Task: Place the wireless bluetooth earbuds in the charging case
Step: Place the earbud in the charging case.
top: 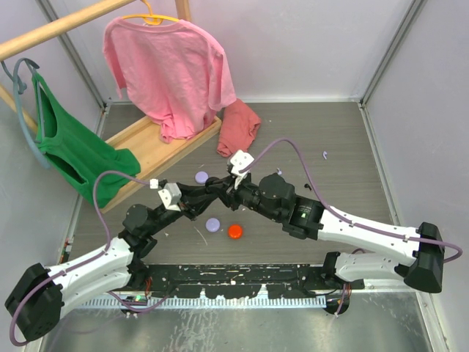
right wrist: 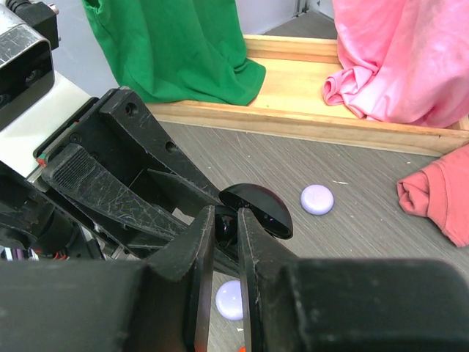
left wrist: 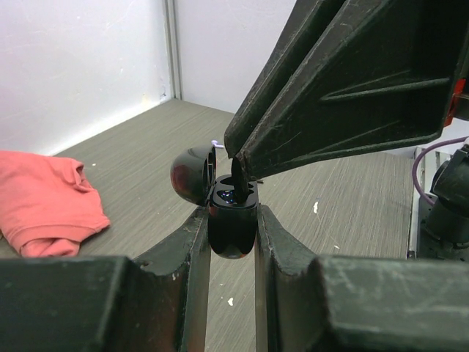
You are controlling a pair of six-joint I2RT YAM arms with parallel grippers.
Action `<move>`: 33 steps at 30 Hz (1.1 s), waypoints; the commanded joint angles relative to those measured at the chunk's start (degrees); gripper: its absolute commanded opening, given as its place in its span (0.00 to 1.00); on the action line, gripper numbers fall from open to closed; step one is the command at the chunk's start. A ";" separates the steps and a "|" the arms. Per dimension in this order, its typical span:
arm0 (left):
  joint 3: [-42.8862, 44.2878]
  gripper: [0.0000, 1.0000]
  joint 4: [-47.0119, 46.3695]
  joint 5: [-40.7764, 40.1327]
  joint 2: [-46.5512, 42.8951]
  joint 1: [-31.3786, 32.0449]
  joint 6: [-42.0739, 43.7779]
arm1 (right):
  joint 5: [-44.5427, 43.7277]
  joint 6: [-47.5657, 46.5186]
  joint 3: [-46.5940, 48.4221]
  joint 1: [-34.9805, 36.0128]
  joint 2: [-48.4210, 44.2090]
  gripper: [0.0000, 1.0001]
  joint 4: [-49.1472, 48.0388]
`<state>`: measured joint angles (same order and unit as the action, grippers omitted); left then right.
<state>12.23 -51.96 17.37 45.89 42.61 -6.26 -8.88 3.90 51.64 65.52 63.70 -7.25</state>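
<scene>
My left gripper (left wrist: 233, 217) is shut on the black charging case (left wrist: 233, 231), holding it upright above the table with its lid (left wrist: 192, 174) swung open to the left. From above, my right gripper (left wrist: 242, 152) comes down shut on a black earbud (left wrist: 239, 180), whose lower end is in a socket of the case. In the right wrist view the earbud (right wrist: 226, 226) sits between the fingers of that gripper (right wrist: 226, 218), beside the glossy lid (right wrist: 261, 208). Seen from the top, both grippers (top: 223, 192) meet mid-table.
Two lavender pucks (top: 201, 176) (top: 213, 224) and an orange-red puck (top: 235, 231) lie on the table near the grippers. A red cloth (top: 238, 126), a wooden rack base (top: 157, 147), a pink shirt (top: 168, 70) and a green shirt (top: 73, 158) stand behind.
</scene>
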 commanded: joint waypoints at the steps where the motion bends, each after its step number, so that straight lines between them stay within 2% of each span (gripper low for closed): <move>1: 3.01 0.02 -5.34 0.09 -1.03 0.02 1.58 | 0.25 1.94 2.18 0.15 0.41 0.22 2.67; 14: 1.17 0.01 -8.45 -4.36 -0.65 -0.04 -0.98 | -0.91 4.21 1.65 0.14 1.38 0.24 3.83; 20: 1.32 0.02 -7.85 -2.39 0.28 -0.01 0.19 | -1.39 5.94 4.23 0.14 1.77 0.36 6.06; 22: 1.23 0.02 -7.47 -2.27 0.47 -0.03 0.24 | -1.52 6.24 4.83 0.14 0.90 0.43 6.79; 28: 0.75 0.02 -6.90 -1.85 1.59 -0.01 0.23 | -1.70 6.40 5.81 0.14 -4.19 0.52 8.72; 33: 0.26 0.02 -7.35 -1.27 2.04 0.00 -0.36 | -7.96 4.90 5.26 0.14 -7.06 0.55 11.47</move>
<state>12.16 -53.82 15.27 47.86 42.63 -6.81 -11.25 9.43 54.17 65.52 59.92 3.53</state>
